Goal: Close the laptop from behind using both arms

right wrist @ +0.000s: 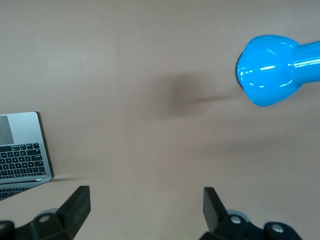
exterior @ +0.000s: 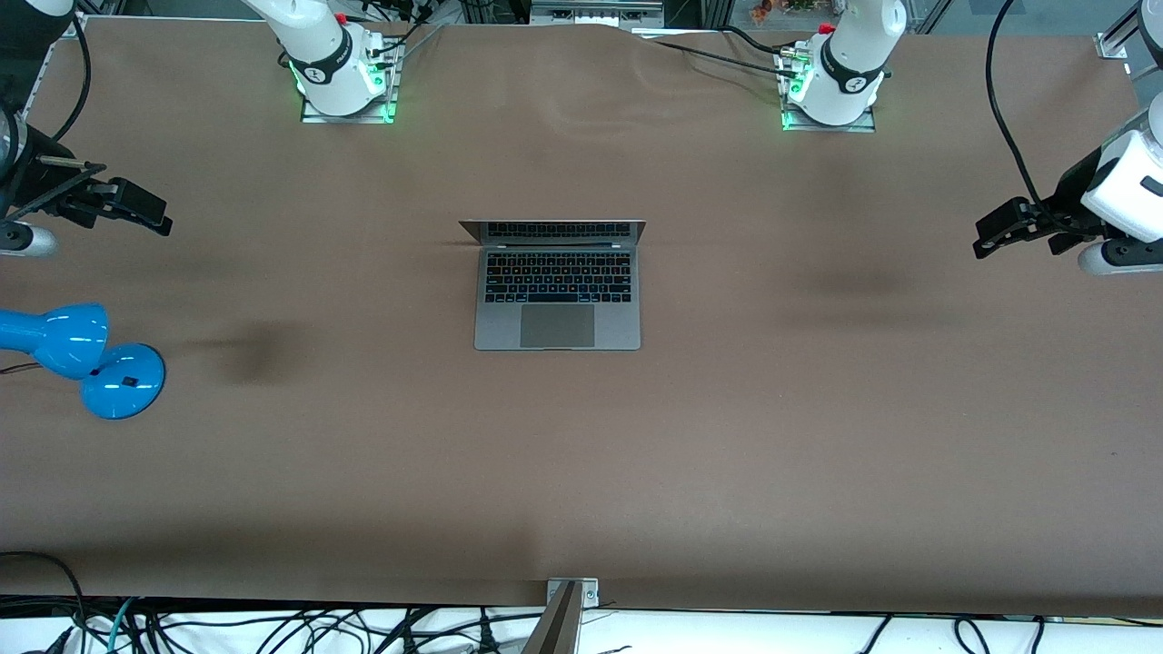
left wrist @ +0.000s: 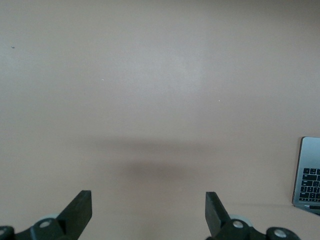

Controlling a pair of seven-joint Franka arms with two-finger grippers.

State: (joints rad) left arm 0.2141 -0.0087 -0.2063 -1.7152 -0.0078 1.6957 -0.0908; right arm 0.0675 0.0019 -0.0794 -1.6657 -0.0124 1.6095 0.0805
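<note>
- Right tool: at 9 o'clock in the front view, aloft over bare desk at the right arm's end; fingers spread, released, holding nothing.
- Blue lamp: at 8 o'clock, standing on the desk.
- Laptop: centre of the desk, lid open, keyboard and trackpad showing.
- Left tool: at 3 o'clock, aloft over bare desk at the left arm's end; fingers spread, released, empty.

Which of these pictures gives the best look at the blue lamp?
The front view: the blue lamp shows shade and round base, at the right arm's end of the table. The right wrist view catches only its shade. The left wrist view shows none of it.
</note>
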